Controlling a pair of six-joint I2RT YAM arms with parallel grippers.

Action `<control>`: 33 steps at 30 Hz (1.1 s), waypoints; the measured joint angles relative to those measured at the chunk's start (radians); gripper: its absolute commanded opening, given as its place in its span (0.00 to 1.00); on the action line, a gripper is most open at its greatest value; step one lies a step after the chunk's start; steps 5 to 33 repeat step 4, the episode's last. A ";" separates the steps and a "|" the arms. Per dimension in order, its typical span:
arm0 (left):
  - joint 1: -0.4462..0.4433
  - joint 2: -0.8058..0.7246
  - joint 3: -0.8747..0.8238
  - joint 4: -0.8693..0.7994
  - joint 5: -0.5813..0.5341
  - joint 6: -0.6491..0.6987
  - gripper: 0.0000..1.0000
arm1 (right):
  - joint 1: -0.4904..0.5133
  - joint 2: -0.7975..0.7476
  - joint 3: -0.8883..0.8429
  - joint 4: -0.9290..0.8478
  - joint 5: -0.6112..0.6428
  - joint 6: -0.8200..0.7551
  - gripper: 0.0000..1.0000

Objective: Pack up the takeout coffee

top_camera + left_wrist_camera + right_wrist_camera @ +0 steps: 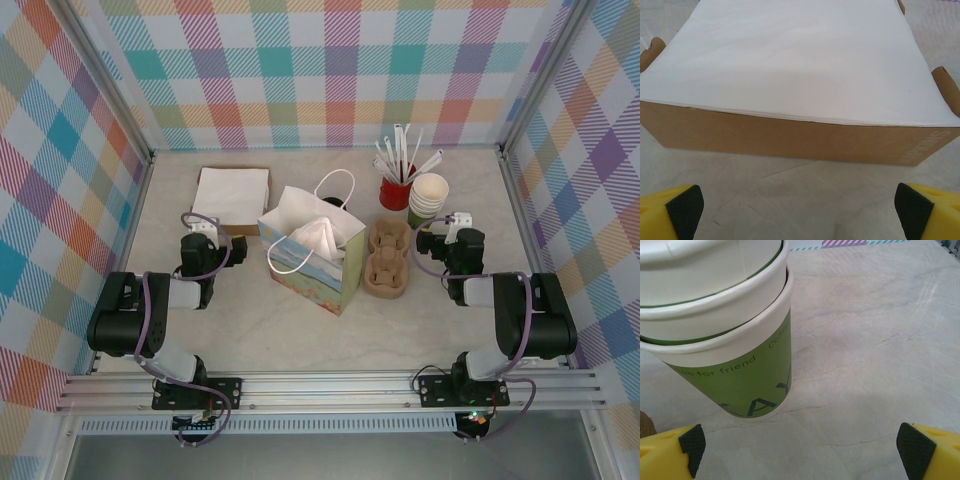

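Looks like the very start to me: going for a cup, nothing packed yet. Both grippers are wide open with nothing in them. The right gripper (800,450) sits low, facing the stack of green paper cups (428,198) near the table's back right corner, just beside the red straw cup (396,190).

My guess at the next move is to ease forward so the jaws straddle a cup without tipping the stack, then carry it to the paper bag (315,250) mid-table.

The left gripper (800,212) faces the napkin box (790,140) toward the back left.

From above the stack is hard to count. The right wrist view shows several nested rims and lettering. The overhead view gives the layout, with the pulp carrier (388,258) between the bag and the cups.
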 measured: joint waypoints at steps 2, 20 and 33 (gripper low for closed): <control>0.000 0.000 0.000 0.000 -0.002 0.000 1.00 | 0.000 0.000 0.000 0.000 0.000 0.000 1.00; 0.000 0.000 0.000 0.000 -0.002 0.000 1.00 | 0.000 0.000 0.000 0.000 0.000 0.000 1.00; 0.000 0.000 0.000 0.000 -0.002 0.000 1.00 | 0.000 0.000 0.000 0.000 0.000 0.000 1.00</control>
